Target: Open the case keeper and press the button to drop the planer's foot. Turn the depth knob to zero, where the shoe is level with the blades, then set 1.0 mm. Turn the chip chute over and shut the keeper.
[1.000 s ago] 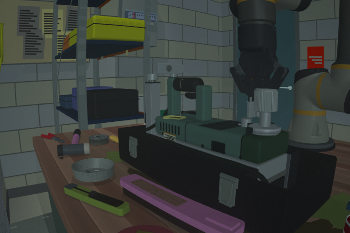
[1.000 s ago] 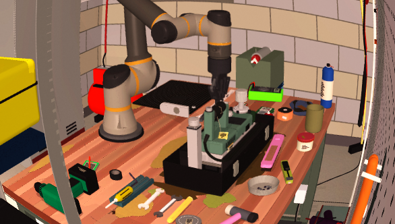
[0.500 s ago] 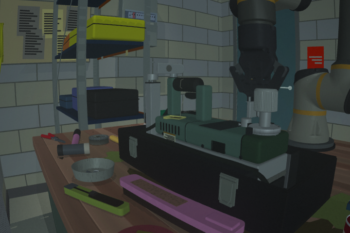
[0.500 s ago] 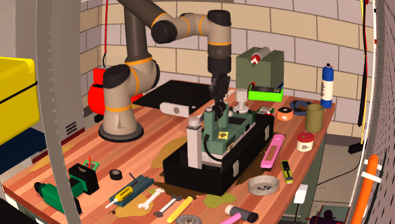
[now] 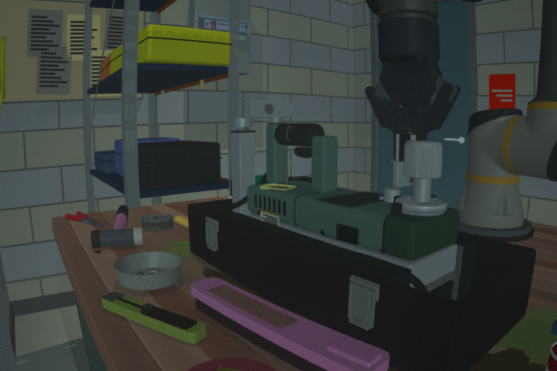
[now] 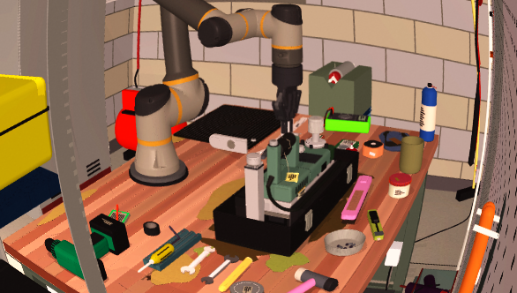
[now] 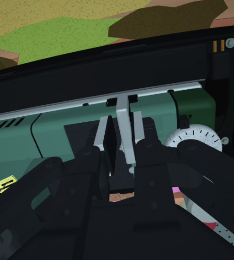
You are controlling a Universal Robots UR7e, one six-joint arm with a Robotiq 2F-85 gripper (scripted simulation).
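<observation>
The green planer (image 5: 349, 214) sits in an open black case (image 5: 358, 280) in the middle of the bench. Its ribbed grey depth knob (image 5: 422, 173) stands at the front end, over a white dial (image 7: 195, 138). A light grey lever, the chip chute (image 7: 124, 128), stands upright on the planer's top. My gripper (image 7: 120, 148) is straight above it and open, holding nothing. The lever stands between the fingers. Grey keeper latches (image 5: 363, 302) hang on the case's near wall. The foot button is hidden.
The depth knob stands just right of my fingers. The planer's handle (image 5: 301, 148) rises to the left. A pink sanding block (image 5: 283, 323), a green cutter (image 5: 152, 317) and a grey dish (image 5: 148, 269) lie beside the case. The arm's base (image 5: 498, 175) stands behind.
</observation>
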